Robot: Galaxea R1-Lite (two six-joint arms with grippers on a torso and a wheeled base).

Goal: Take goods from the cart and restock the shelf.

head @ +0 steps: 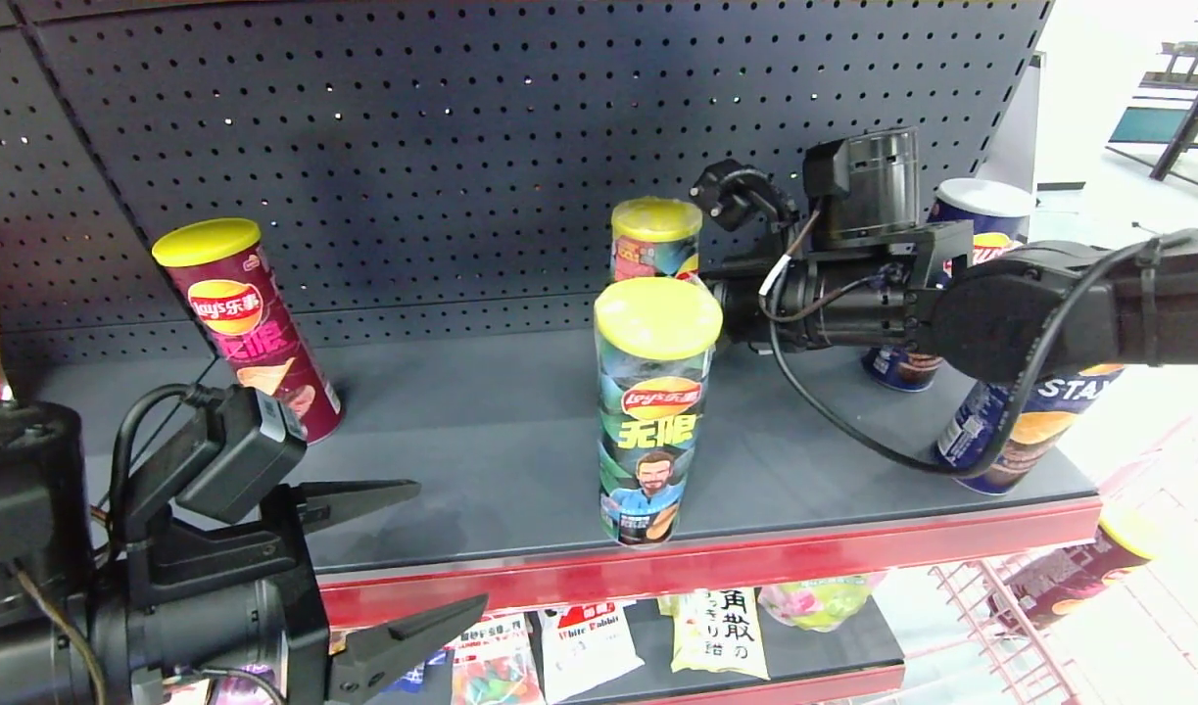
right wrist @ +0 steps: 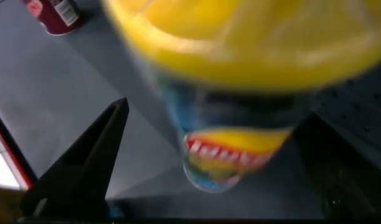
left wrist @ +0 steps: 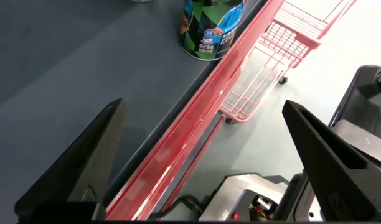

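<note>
The right gripper [right wrist: 218,112] is straddling a yellow-lidded chip can [head: 655,240], fingers parted either side of it, seemingly seating it upright at the back of the shelf [head: 461,441] to build a row, while the left gripper [head: 450,544] is hanging spread and empty

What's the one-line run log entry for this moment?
right gripper: open around rear can on shelf | left gripper: open, empty, by shelf front edge | front can: upright, free
</note>
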